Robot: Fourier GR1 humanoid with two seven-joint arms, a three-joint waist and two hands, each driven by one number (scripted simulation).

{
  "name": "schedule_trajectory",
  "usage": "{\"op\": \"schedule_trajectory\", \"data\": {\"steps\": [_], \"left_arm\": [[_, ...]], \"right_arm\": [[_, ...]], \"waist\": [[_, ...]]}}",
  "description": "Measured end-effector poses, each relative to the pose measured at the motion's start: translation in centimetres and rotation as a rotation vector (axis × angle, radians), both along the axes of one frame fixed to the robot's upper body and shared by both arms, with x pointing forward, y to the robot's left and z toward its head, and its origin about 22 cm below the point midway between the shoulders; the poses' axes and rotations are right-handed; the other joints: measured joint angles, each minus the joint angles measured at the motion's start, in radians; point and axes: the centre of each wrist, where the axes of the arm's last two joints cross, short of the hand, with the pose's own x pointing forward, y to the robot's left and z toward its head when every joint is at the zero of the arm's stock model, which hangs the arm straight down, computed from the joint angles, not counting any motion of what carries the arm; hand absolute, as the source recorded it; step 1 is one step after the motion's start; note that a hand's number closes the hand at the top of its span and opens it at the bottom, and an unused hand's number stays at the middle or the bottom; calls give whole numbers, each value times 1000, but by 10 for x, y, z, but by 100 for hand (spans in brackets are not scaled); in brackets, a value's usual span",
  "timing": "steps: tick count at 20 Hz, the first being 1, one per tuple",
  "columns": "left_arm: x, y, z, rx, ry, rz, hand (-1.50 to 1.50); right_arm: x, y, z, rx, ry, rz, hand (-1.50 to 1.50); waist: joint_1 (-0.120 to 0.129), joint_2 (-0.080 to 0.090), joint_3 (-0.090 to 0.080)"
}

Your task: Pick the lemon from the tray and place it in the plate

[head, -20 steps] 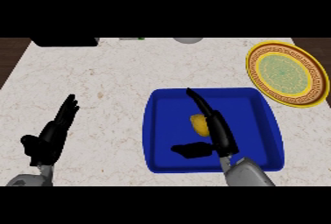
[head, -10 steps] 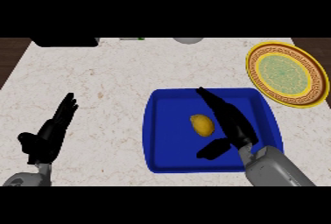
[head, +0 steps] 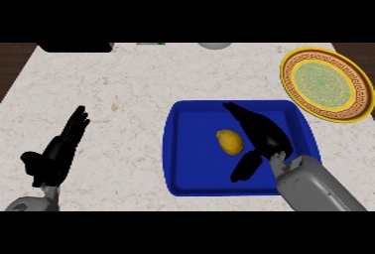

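Hovering right hand open beside lemon; fingers straight

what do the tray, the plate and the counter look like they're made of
Tray: probably plastic; one flat, even blue with a smooth raised rim.
Plate: likely glazed ceramic; a yellow rim, a painted key-pattern band and a green centre.
Counter: looks like polished stone, or a stone-look laminate; pale beige with brown flecks.
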Motion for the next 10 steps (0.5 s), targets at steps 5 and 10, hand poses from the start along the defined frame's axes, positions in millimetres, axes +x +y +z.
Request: {"op": "schedule_trajectory", "data": {"steps": [5, 10], "left_arm": [[2, 4, 3, 2, -1, 1, 0], [7, 0, 4, 0, -4, 3, 0]], "right_arm": [[7, 1, -8, -94, 49, -4, -150], [13, 1, -17, -151, 97, 10, -150]], "waist": [[2, 1, 0], [0, 1, 0]]}}
